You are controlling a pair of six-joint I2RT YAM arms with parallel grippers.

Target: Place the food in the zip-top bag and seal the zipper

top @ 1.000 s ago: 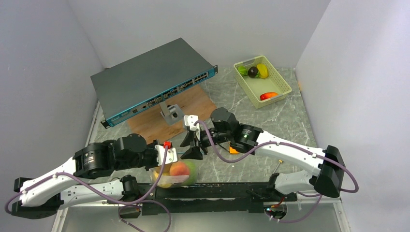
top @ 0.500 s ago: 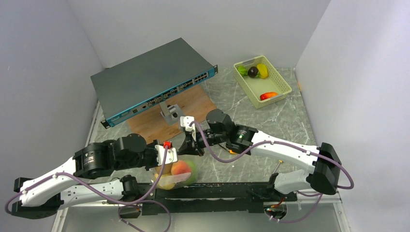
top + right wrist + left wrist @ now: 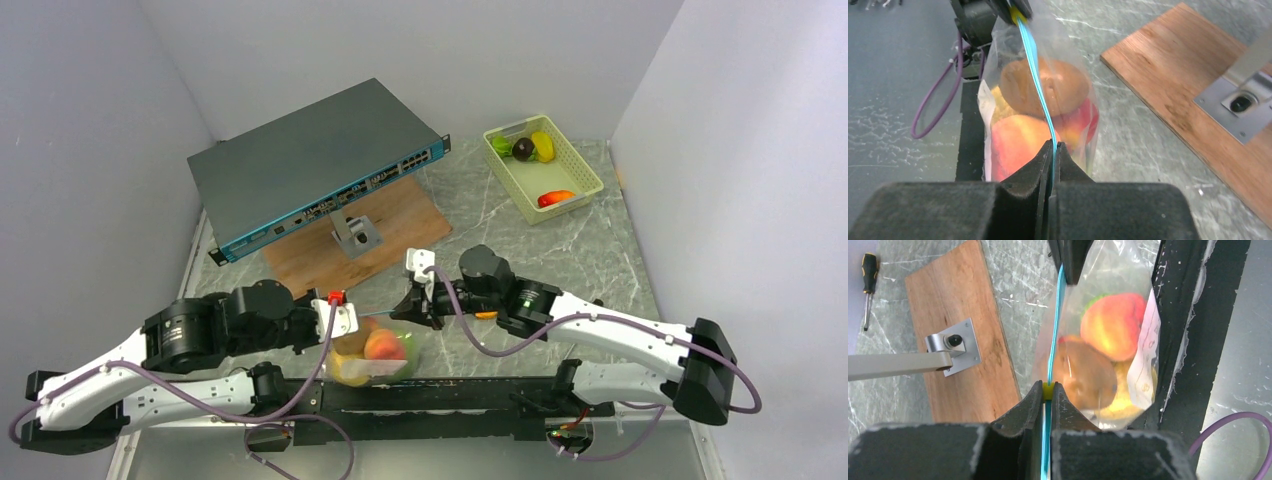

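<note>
The clear zip-top bag [image 3: 385,368] hangs between both grippers above the table's near edge. The food shows through its plastic: a peach [image 3: 1110,325], a browner fruit [image 3: 1085,375] and a yellow lemon [image 3: 1122,401]; a red apple [image 3: 1084,122] shows behind them. The teal zipper [image 3: 1054,330] runs taut from one gripper to the other. My left gripper [image 3: 1048,388] is shut on the zipper's left end at a small yellow tab. My right gripper [image 3: 1053,146] is shut on the zipper [image 3: 1035,82] near its other end. From above, the left gripper [image 3: 345,320] and the right gripper [image 3: 412,308] flank the bag.
A grey network switch [image 3: 310,165] leans over a wooden board [image 3: 300,262] with a metal bracket [image 3: 355,236]. A pale green basket [image 3: 590,182] with more toy food stands at the back right. A screwdriver [image 3: 868,282] lies beyond the board. A black rail [image 3: 450,400] runs under the bag.
The right gripper, open a second ago, closed on the zipper and then drew to the right. The bag now hangs stretched wider between the two grippers. The left gripper kept its grip.
</note>
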